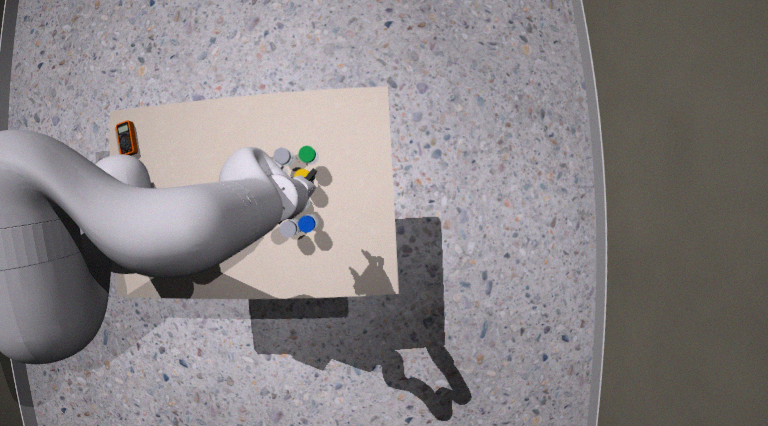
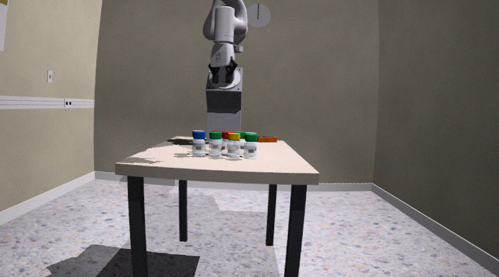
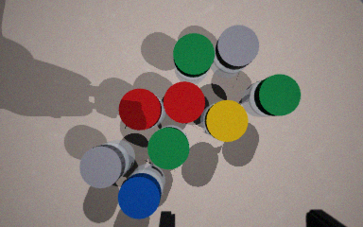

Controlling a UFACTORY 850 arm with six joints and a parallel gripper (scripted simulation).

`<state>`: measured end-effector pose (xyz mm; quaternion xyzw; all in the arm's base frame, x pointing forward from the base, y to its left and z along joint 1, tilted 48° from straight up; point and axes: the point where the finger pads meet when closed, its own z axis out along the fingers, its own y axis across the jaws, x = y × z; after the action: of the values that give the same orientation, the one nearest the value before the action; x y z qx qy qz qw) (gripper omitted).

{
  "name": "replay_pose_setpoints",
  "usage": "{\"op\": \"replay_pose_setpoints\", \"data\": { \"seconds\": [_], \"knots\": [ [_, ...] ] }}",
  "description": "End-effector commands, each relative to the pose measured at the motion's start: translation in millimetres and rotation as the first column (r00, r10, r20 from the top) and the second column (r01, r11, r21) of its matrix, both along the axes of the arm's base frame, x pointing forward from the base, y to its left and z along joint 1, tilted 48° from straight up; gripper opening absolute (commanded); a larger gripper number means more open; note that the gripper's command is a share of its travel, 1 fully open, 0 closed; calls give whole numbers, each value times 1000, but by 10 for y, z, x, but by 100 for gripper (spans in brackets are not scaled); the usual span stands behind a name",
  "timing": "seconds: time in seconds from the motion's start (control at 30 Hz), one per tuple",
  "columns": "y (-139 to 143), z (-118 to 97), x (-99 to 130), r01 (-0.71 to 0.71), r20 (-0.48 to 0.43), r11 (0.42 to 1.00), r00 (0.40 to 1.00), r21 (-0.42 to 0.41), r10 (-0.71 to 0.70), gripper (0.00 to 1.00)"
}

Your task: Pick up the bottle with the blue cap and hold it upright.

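The bottle with the blue cap [image 1: 306, 223] [image 2: 199, 143] [image 3: 139, 196] stands upright at one end of a tight cluster of bottles on the beige table [image 1: 351, 115] [image 2: 279, 163] [image 3: 307, 180]. A grey-capped bottle [image 1: 288, 228] [image 3: 100, 166] touches it, and a green-capped one [image 3: 168, 148] [image 2: 215, 144] stands close by. My gripper [image 2: 223, 74] [image 3: 243, 222] is open and empty. It hangs high above the cluster, pointing straight down, roughly over the yellow-capped bottle [image 1: 301, 172] [image 3: 227, 120] [image 2: 233, 145].
The cluster also holds two red-capped bottles [image 3: 140, 109] [image 3: 183, 102], two more green-capped ones [image 3: 194, 54] [image 3: 279, 95] and another grey-capped one [image 3: 237, 45], all upright. An orange multimeter [image 1: 126, 137] [image 2: 267, 138] lies at the table's edge near the robot base.
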<state>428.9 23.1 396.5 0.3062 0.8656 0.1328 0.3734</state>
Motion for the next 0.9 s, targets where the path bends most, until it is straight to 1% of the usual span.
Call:
{"op": "replay_pose_setpoints", "data": {
  "seconds": [0.0,0.67,0.87],
  "knots": [
    [0,8,3,0,2,1000,1000,0,0,79],
    [0,8,3,0,2,1000,1000,0,0,79],
    [-43,-5,33,-3,6,1000,1000,-7,3,79]
  ]
}}
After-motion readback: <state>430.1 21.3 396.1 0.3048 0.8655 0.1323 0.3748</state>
